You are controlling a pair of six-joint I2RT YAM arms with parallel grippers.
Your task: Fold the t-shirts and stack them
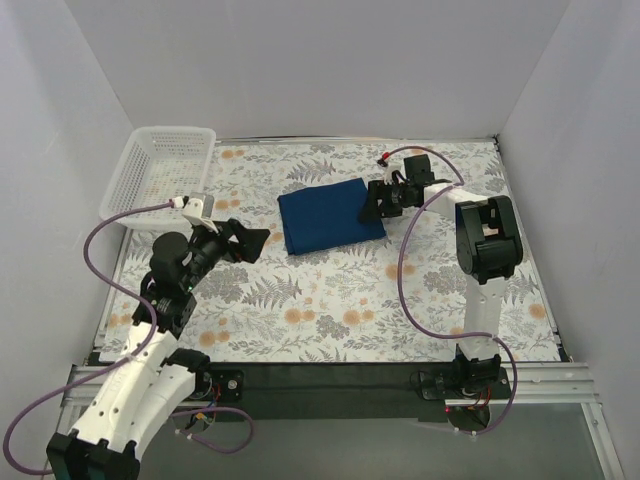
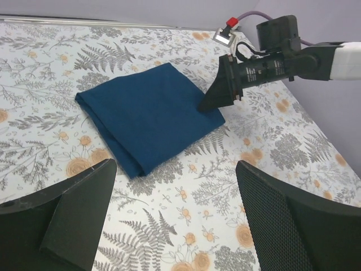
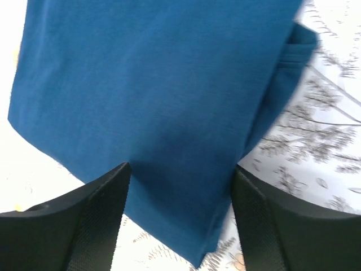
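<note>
Top external view: one navy blue t-shirt point(image 1: 330, 217) lies folded into a flat, roughly rectangular pad on the far middle of the worktop point(image 1: 330, 300). The worktop is covered by a cloth printed with grey ferns and orange flowers. In the left wrist view the t-shirt point(image 2: 149, 116) is a soft, matte knit. Its layered folds show along the near-left edge, and its corners are slightly rounded.

A white plastic lattice basket point(image 1: 160, 175) with flared walls stands at the far left corner, well apart from the t-shirt. A faint orange tint of the print shows through its mesh floor, and I cannot tell whether it holds anything.

The right pincer point(image 1: 372, 205) is at the t-shirt's right edge. From the right wrist, its black textured fingers point(image 3: 90, 214) stand apart over the blue fabric point(image 3: 146, 84), clamping nothing. The left pincer point(image 1: 250, 240) hangs above the worktop to the left of the t-shirt, near it but apart, spread wide with only printed cloth between its fingers point(image 2: 73, 214).
</note>
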